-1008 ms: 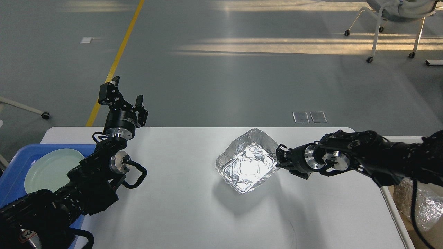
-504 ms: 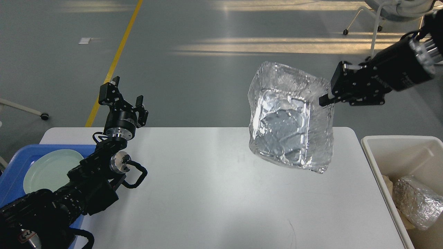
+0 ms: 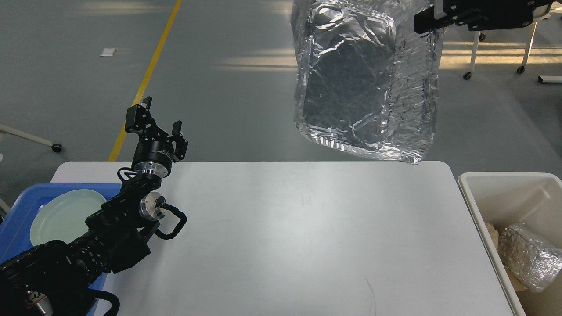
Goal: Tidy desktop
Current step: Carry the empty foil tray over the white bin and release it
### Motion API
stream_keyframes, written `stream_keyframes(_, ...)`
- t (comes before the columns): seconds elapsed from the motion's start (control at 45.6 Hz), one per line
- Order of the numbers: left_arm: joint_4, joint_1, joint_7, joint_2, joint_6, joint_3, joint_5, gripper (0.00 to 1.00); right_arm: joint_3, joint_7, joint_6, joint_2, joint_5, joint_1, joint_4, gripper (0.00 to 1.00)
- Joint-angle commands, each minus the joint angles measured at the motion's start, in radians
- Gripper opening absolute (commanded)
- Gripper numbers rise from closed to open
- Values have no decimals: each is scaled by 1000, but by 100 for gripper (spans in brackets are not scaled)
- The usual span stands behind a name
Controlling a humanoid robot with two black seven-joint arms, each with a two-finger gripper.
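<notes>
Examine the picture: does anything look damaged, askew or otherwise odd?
Yes. The foil tray is crumpled and dented, and hangs tilted on edge high above the desktop, pinched at one upper corner by the right gripper. In the bin lies another crumpled foil wad.

The right end effector (image 3: pixel 423 21) was cut off by the top edge, its grip unreadable; the foil tray (image 3: pixel 366 79) was cropped above, and the bin (image 3: pixel 505 180) at right.
</notes>
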Motion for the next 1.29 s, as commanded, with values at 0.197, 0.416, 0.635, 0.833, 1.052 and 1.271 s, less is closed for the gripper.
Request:
stream_keyframes(0.197, 0, 0, 0, 0, 0, 0, 0, 100, -23, 4, 0, -23, -361, -410, -196, 0)
stream_keyframes(0.416, 0, 0, 0, 0, 0, 0, 0, 100, -29, 4, 0, -12, -461, -709, -370, 0)
stream_keyframes(0.635, 0, 0, 0, 0, 0, 0, 0, 100, -37, 4, -247, 9, -559, -941, -442, 0)
stream_keyframes(0.833, 0, 0, 0, 0, 0, 0, 0, 100, -136, 11, -466, 84, -613, -1099, -612, 0)
stream_keyframes(1.052, 0, 0, 0, 0, 0, 0, 0, 100, -367, 14, -694, 130, -616, -1158, -710, 2)
stream_keyframes(1.271, 0, 0, 0, 0, 0, 0, 0, 100, -399, 11, -778, 155, -613, -1199, -730, 100)
